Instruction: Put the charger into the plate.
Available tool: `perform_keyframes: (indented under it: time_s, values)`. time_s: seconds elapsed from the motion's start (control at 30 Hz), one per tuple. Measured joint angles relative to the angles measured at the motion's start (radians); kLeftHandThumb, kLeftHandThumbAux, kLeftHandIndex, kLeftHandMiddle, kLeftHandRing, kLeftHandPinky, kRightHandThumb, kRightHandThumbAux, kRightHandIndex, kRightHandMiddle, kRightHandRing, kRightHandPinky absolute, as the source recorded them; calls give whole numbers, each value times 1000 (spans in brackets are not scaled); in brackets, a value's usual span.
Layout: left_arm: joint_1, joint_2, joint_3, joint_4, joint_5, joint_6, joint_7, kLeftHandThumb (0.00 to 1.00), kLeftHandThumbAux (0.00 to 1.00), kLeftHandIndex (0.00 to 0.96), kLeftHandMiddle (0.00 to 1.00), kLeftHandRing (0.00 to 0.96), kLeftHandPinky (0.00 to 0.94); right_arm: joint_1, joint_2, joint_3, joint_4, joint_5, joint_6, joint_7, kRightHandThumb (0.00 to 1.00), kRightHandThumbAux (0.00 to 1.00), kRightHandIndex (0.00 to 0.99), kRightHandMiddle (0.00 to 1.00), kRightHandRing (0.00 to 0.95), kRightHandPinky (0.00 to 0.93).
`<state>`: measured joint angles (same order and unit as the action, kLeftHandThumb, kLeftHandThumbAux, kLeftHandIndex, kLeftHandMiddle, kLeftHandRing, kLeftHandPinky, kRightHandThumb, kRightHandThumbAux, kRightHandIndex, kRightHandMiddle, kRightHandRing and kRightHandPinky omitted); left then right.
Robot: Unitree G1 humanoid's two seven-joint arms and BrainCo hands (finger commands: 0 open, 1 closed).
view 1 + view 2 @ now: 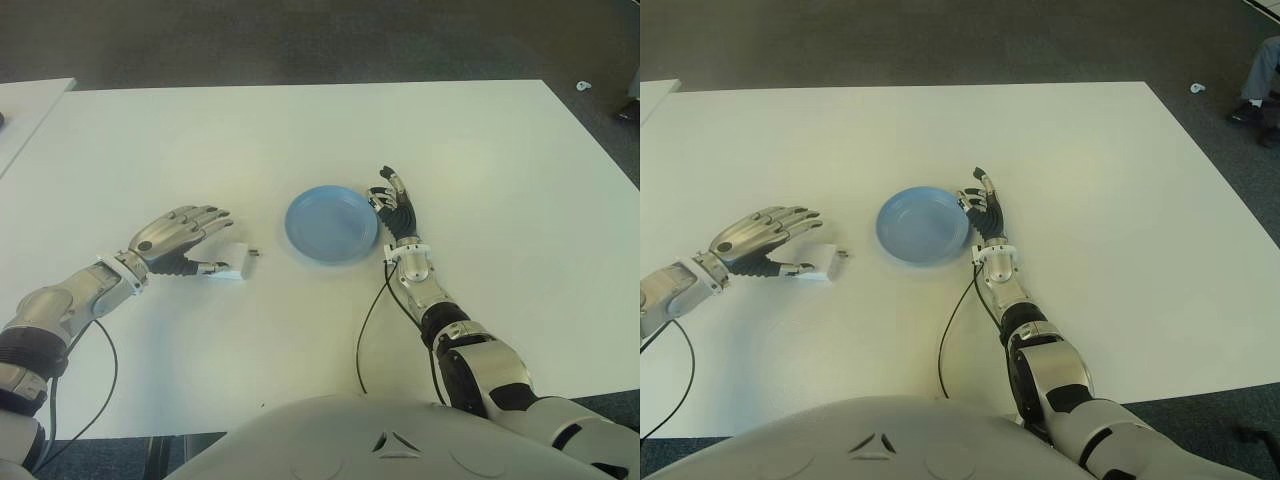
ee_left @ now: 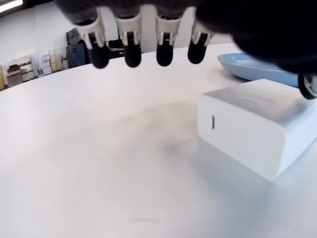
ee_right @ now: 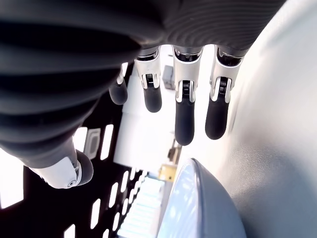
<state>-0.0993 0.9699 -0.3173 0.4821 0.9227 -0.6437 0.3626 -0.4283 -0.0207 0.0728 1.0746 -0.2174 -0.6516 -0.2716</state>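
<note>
A white block charger (image 1: pixel 240 262) with metal prongs lies on the white table (image 1: pixel 300 150), left of a light blue plate (image 1: pixel 331 224). My left hand (image 1: pixel 195 240) hovers over the charger's left end, fingers spread and thumb tip close beside it, holding nothing. In the left wrist view the charger (image 2: pixel 252 126) sits flat under the extended fingertips (image 2: pixel 130 49), with the plate (image 2: pixel 257 67) beyond it. My right hand (image 1: pixel 392 200) shows at the plate's right rim, fingers extended, empty.
Black cables (image 1: pixel 370 320) trail from both wrists across the near part of the table. A second white table edge (image 1: pixel 25 110) shows at the far left. Dark floor lies beyond the far edge.
</note>
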Motion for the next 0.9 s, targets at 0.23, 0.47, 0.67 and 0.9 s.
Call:
perform_keyframes:
  time_s: [0.23,0.47,0.67,0.9]
  values:
    - [-1,0,0,8,0,-8,0,416,130,0,0,0,0,0,0,0,0,0,0,1,0,561,0,127,272,321]
    - [-2,0,0,21,0,-16,0,422,135,0,0,0,0,-1,0,0,2,0,0,1,0,566,0,125,278,341]
    - [-5,0,0,33,0,-24,0,416,131,0,0,0,0,-4,0,1,6,0,0,1,0,564,0,129,286,339]
    - [-8,0,0,35,-2,-30,0,423,127,0,0,0,0,-6,1,2,9,-1,0,1,0,552,0,141,296,328]
